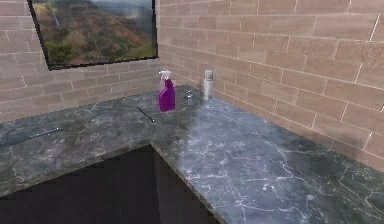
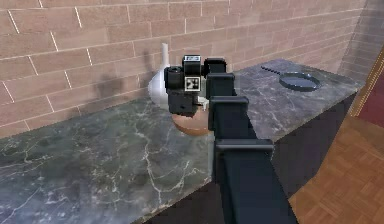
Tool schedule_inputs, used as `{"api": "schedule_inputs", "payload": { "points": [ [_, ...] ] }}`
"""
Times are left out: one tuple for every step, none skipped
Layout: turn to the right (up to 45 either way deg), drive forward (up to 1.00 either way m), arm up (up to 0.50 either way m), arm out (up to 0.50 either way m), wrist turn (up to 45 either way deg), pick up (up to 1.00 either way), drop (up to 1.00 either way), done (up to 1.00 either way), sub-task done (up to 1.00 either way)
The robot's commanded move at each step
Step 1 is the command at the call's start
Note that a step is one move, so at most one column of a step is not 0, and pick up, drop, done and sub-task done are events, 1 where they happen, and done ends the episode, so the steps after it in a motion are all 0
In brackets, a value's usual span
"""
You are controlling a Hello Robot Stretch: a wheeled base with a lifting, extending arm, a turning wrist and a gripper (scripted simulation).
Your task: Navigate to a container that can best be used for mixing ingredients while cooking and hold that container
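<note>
In the arm side view a brown bowl sits at the far end of the arm, over the dark marble counter by the brick wall. The gripper with its white marker squares is right in front of the bowl and covers much of it. I cannot tell whether the gripper holds anything, nor whether the bowl rests on the counter. A round, pale vase-like thing with a slim neck stands up just behind the bowl.
A dark round pan lies on the counter toward the arm side view's right, with wood floor below. In the forward view the counter corner carries a purple spray bottle, a grey bottle and a thin utensil, under a landscape picture.
</note>
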Motion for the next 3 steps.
{"api": "schedule_inputs", "payload": {
  "points": [
    [0.0,0.00,-0.12,0.00,0.0,0.00,0.00,0.00,0.00],
    [0.0,0.00,0.00,0.00,0.0,1.00,0.00,0.00,0.00],
    [0.0,0.00,0.10,0.00,0.0,0.00,0.00,0.00,0.00]
  ]
}}
